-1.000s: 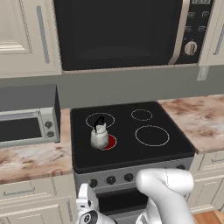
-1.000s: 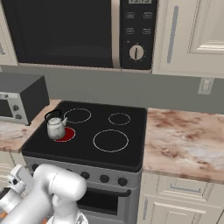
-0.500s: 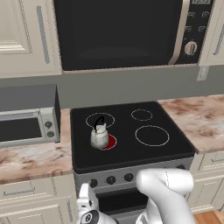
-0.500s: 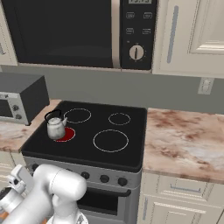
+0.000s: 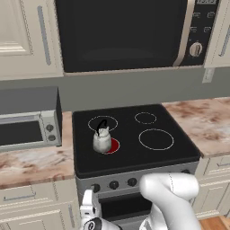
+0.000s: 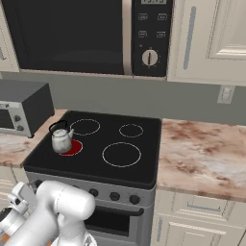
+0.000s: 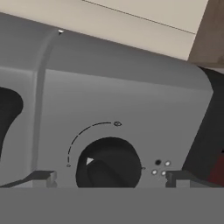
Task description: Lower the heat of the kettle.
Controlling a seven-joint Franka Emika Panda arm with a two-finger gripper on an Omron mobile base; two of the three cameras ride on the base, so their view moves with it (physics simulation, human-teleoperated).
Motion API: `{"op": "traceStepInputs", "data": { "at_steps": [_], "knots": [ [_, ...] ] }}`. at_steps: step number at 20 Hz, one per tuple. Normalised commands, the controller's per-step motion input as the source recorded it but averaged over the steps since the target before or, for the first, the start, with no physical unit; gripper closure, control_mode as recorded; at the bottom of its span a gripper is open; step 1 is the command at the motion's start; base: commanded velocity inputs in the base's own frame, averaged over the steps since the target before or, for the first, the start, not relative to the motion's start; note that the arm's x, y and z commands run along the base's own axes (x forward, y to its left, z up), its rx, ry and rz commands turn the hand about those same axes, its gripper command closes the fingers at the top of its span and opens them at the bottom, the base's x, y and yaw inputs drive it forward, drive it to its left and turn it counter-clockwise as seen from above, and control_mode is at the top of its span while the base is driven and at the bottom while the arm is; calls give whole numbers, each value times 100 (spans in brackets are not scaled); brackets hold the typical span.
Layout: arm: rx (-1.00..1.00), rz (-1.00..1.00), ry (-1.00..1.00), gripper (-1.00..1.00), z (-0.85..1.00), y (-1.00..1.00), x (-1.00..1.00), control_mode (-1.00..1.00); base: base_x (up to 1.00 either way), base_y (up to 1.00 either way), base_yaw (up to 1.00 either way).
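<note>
One knob (image 7: 109, 162) at lower centre of hand view being straddled by released pincer (image 7: 109, 177), fingertips flanking, aiming to dim glowing burner (image 5: 112, 145) under kettle (image 5: 102, 139).

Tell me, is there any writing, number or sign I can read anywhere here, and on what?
No readable words or numbers.
Stove knob: a white pointer triangle on it, a dial arc with a tiny end mark and a dot cluster beside it, no text.
Microwave panel: button labels and display too small and blurred to read.
</note>
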Motion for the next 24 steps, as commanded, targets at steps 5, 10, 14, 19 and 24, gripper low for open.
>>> {"op": "traceStepInputs", "data": {
  "at_steps": [5, 10, 14, 19, 24],
  "knots": [
    [0, 0, -1, -100, 12, 0, 14, -100, 0, 0, 0],
    [1, 0, 0, -100, 1, 0, 19, -100, 0, 0, 0],
    [2, 0, 0, -100, 1, 0, 25, -100, 0, 0, 0],
    [3, 2, 0, -100, 3, -5, 25, -100, 0, 0, 0],
    [5, 3, -1, -100, 1, -11, 23, -100, 0, 0, 0]
  ]
}}
